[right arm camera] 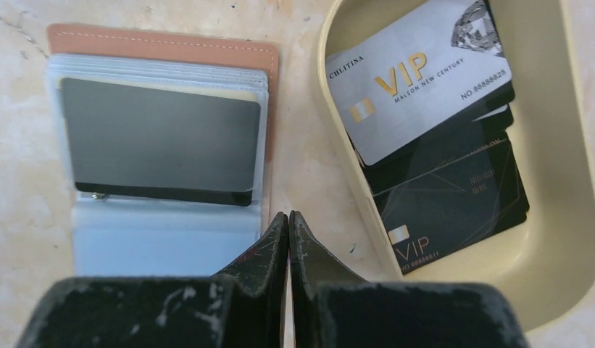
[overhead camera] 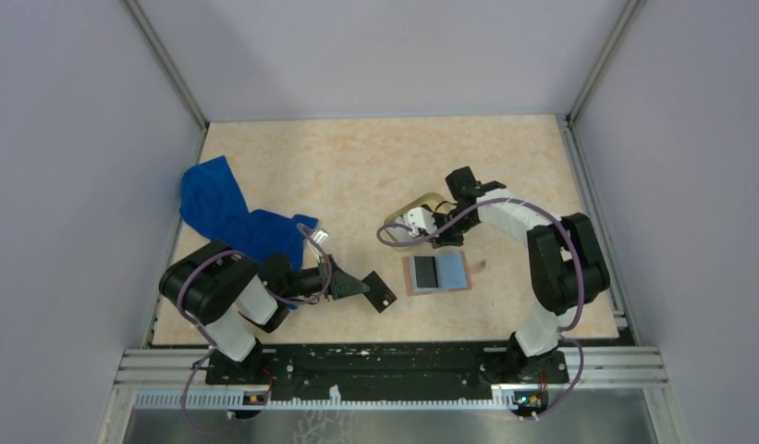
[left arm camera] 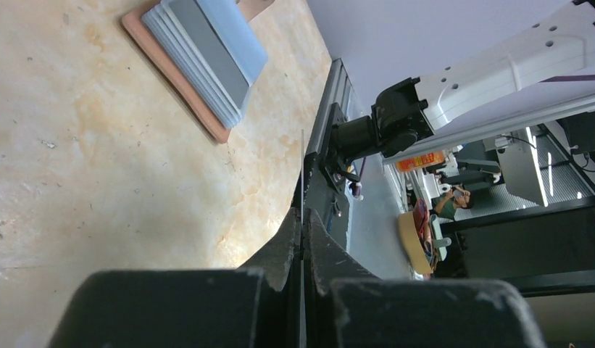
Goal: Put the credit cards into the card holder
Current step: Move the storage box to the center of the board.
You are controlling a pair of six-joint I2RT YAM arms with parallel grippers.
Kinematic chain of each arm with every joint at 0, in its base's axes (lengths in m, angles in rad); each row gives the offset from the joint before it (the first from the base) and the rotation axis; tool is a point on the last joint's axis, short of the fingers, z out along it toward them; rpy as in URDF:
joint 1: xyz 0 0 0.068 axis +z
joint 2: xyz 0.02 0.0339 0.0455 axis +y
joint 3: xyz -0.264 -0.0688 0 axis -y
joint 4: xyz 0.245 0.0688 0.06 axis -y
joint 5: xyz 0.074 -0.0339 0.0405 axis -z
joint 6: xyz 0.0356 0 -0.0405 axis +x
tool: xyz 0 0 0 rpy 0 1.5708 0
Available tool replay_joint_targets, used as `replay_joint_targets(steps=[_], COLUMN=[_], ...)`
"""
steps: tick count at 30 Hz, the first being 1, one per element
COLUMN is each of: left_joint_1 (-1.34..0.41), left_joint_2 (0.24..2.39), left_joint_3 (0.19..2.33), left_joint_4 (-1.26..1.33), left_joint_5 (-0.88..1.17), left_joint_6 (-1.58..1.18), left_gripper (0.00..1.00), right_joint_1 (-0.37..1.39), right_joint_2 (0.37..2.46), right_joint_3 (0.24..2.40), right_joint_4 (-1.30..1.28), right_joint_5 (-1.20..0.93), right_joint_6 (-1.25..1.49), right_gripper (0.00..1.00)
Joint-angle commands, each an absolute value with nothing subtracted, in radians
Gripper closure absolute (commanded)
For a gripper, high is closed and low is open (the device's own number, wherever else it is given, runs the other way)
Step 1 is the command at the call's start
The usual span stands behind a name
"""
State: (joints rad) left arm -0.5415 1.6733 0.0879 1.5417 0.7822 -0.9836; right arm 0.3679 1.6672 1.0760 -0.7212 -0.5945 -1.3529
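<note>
A: Overhead, the card holder (overhead camera: 437, 273) is lying open just right of the left pincer (overhead camera: 364, 285).
B: Its wrist view: it's clamping a card (left arm camera: 302, 174) edge-on (holder ahead, apart).
A: The right pincer (right arm camera: 288, 217) is hovering closed, empty, between holder and tray (right arm camera: 562, 217).

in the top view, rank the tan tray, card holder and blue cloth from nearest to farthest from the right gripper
1. tan tray: right beside the right gripper, mid-table.
2. card holder: lying open a little nearer the arm bases.
3. blue cloth: far off on the table's left side.
</note>
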Motion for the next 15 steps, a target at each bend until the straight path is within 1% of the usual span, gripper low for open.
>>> replay_joint_targets(steps=[1,6,12,15], left_joint_1=[-0.558,-0.562,-0.579,-0.595], left_joint_2=[1.699,1.691,1.688,1.698], left_joint_3=[0.091,0.097,0.113,0.137], left_joint_4=[1.790,1.791,1.791,1.790], left_joint_5=[0.762,0.758,0.732,0.711], left_joint_6=[-0.948,-0.955,-0.965,-0.973], left_gripper=[1.00,1.00,1.00,1.00], right_joint_1=[0.433,0.489,0.514,0.514], right_joint_2=[1.717,1.787,1.884,1.919], right_joint_3=[1.130,1.158,1.264,1.325], right_joint_4=[-0.627,-0.426,-0.247,-0.233], right_joint_5=[-0.530,-0.475,-0.420,-0.409], right_joint_6=[-1.353,-1.165,-0.949,-0.901], right_gripper=[1.00,1.00,1.00,1.00])
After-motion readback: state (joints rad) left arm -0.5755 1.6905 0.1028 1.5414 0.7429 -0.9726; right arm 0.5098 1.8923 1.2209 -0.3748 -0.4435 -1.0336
